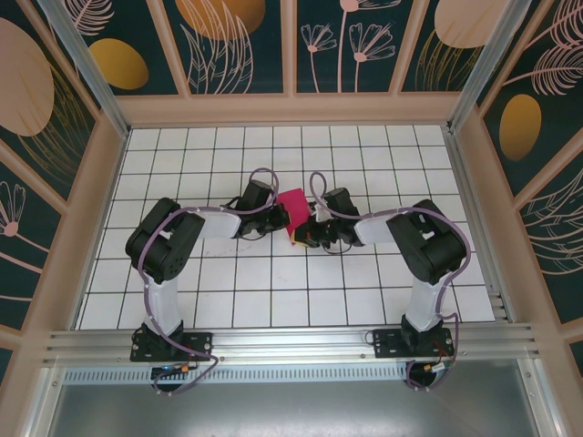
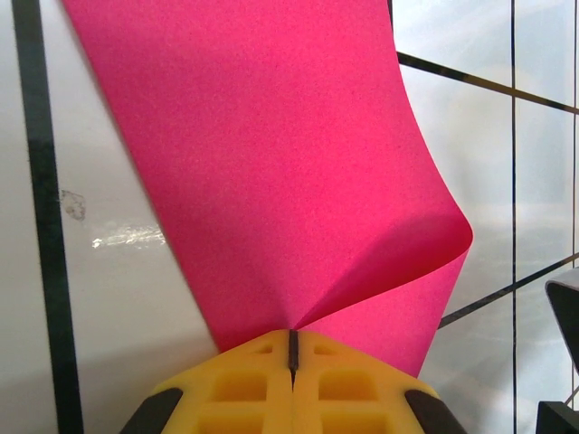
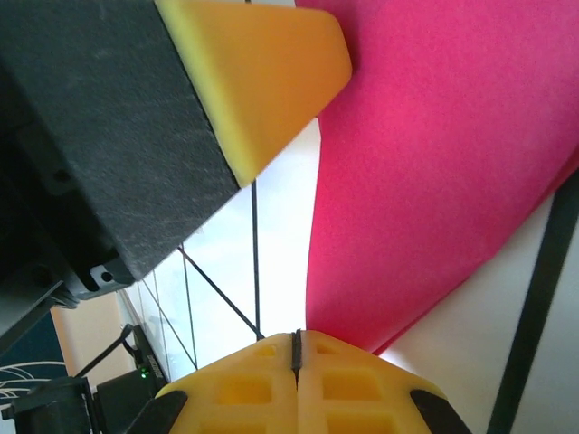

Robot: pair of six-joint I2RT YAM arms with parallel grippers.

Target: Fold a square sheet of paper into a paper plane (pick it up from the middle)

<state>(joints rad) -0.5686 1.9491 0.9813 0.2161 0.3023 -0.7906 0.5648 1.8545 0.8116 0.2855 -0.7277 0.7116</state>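
- My left gripper [image 2: 292,348] has its two yellow fingers pressed flat together. They are clamped on the square sheet of paper [image 2: 271,163], which is caught right at the seam between them.
- From that pinch the sheet fans away from my left wrist camera. It is a plain, even magenta-pink, and its right side curls over into a soft rounded fold.
- My right gripper [image 3: 296,348] also has its yellow fingers closed against each other, leaving a thin dark line between them.
- In my right wrist view, the lower edge of the pink sheet comes down to these fingertips, just to the right of the seam. I cannot tell whether any of it is caught there.
- In the same view, one yellow finger [image 3: 262,63] of my left gripper and its black housing sit close in at the upper left, beside the sheet.
- From the top camera, both my arms bend inward and the two grippers meet near the middle of the table [image 1: 182,300]. The sheet stands up between my wrists as a small pink patch.
- The table is white, ruled into squares by dark lines.
- Dark teal wall panels [image 1: 237,45] with orange discs and pale flower drawings enclose it.
- A ribbed aluminium rail [image 1: 291,341] at the near edge carries both arm bases.
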